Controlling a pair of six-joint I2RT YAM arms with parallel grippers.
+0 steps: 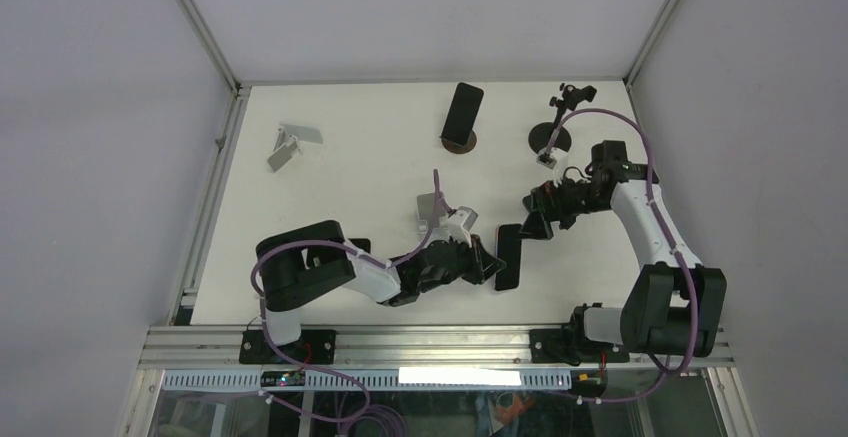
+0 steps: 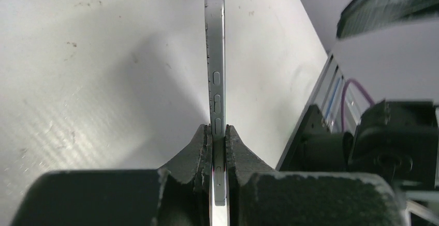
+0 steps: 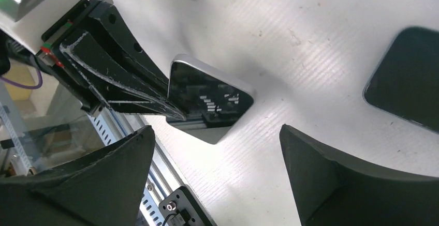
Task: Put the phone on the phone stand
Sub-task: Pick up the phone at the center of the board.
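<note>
Top external view, nearest first: the metal rail [image 1: 440, 342] along the near edge carries both arm bases. Just beyond it, over the white table [image 1: 350, 157], the left gripper [image 1: 488, 263] reaches to the right and holds the phone [image 1: 509, 257] by its near end. The phone's dark face is turned up and its length runs away from the rail.

The left wrist view shows that phone edge-on. The two black fingers [image 2: 202, 148] are pressed flat against its two faces, and the side buttons show just above the grip. In the right wrist view a shadow lies on the table under the phone's rounded corner, so that end appears lifted off the surface.

The right gripper [image 1: 535, 225] hovers just beyond the phone's far end. Its jaws are spread wide with nothing between them, pointing back toward the phone. A dark flat slab shows at the right edge of the right wrist view; it is a second phone.

A small silver stand [image 1: 432, 209] sits on the table just beyond the left gripper. Farther back, the second phone [image 1: 462, 112] leans upright on a round brown base [image 1: 459, 144]. To its right is a black clamp stand [image 1: 551, 139], and well to the left lies a folded silver stand [image 1: 293, 143].
</note>
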